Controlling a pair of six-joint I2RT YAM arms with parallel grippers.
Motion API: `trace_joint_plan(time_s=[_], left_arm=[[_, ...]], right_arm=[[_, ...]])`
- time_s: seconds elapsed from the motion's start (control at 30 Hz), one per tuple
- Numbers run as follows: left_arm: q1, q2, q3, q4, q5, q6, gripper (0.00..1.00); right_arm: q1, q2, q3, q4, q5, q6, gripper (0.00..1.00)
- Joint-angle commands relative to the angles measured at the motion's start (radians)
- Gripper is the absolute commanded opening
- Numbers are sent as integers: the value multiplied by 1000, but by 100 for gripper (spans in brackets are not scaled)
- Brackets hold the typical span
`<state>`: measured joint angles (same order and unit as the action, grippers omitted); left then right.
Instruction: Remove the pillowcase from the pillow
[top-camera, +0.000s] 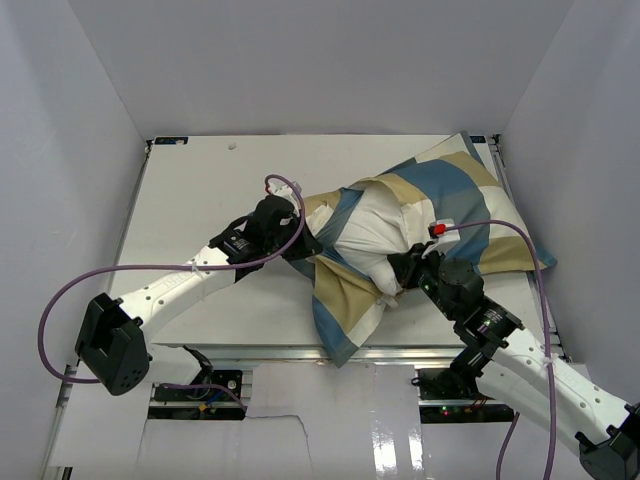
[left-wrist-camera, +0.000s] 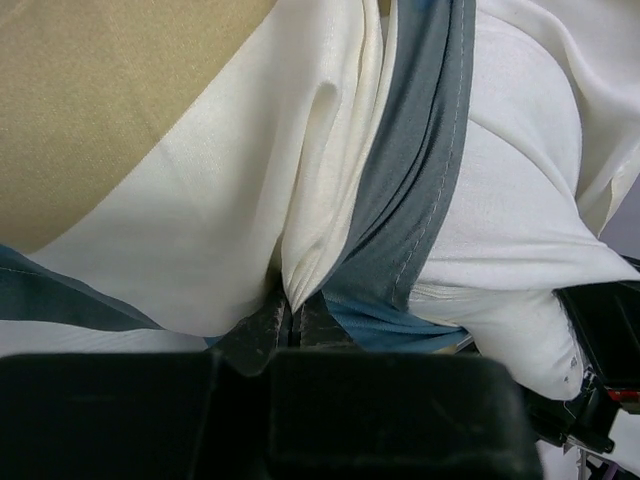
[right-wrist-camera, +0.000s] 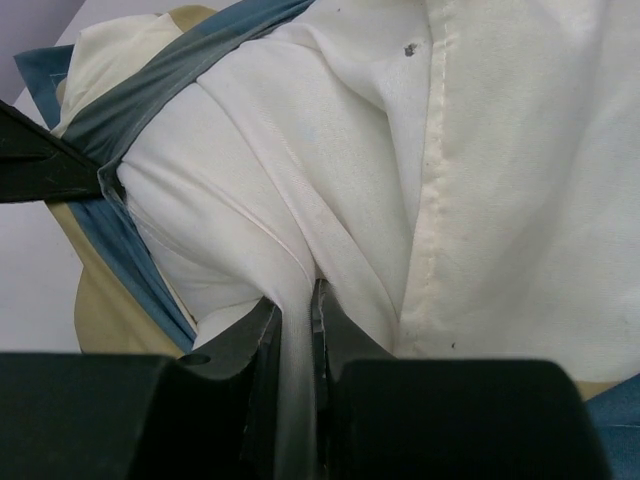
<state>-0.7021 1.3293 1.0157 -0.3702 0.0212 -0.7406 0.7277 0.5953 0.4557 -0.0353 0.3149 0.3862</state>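
Note:
The pillowcase (top-camera: 345, 290), in blue, tan and cream blocks, lies on the right half of the table, bunched open at its near left end. The white pillow (top-camera: 385, 235) bulges out of that opening. My left gripper (top-camera: 305, 238) is shut on a fold of the pillowcase (left-wrist-camera: 300, 200) by its dark blue edge, its jaws (left-wrist-camera: 290, 318) pressed together on the cloth. My right gripper (top-camera: 400, 270) is shut on a pinched fold of the pillow (right-wrist-camera: 330, 170), which runs down between its fingers (right-wrist-camera: 250, 340). The pillow's far end stays inside the pillowcase (right-wrist-camera: 130, 110).
The white table (top-camera: 220, 190) is boxed in by grey walls on the left, back and right. The pillowcase's far right corner (top-camera: 540, 262) reaches the table's right edge. A purple cable (top-camera: 280, 182) loops above the left wrist. The front edge rail (top-camera: 270, 352) runs below the cloth.

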Motion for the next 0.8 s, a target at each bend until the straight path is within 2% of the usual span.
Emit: trace_joint_plan(time_s=[0.0,0.2,0.4,0.6,0.77], left_arm=[[85,-47,-29,-148,-265,92,0],[110,-35,-26,-174,-320,81,0],[239,-30,-49,-170,-274,63,0],[386,-50,-55,-102,-115,60,0],[423,2,-63,-36,-2,35,0]], right_arm=[[-50,-32,43,-91,239,-47,8],[-56,-81,41,-92,299,-69,8],[-63,-144,132,-189,366,-67,8],[-65,-213,202,-267,424,-81,8],[-65,-261,233,-307,455,-81,8]])
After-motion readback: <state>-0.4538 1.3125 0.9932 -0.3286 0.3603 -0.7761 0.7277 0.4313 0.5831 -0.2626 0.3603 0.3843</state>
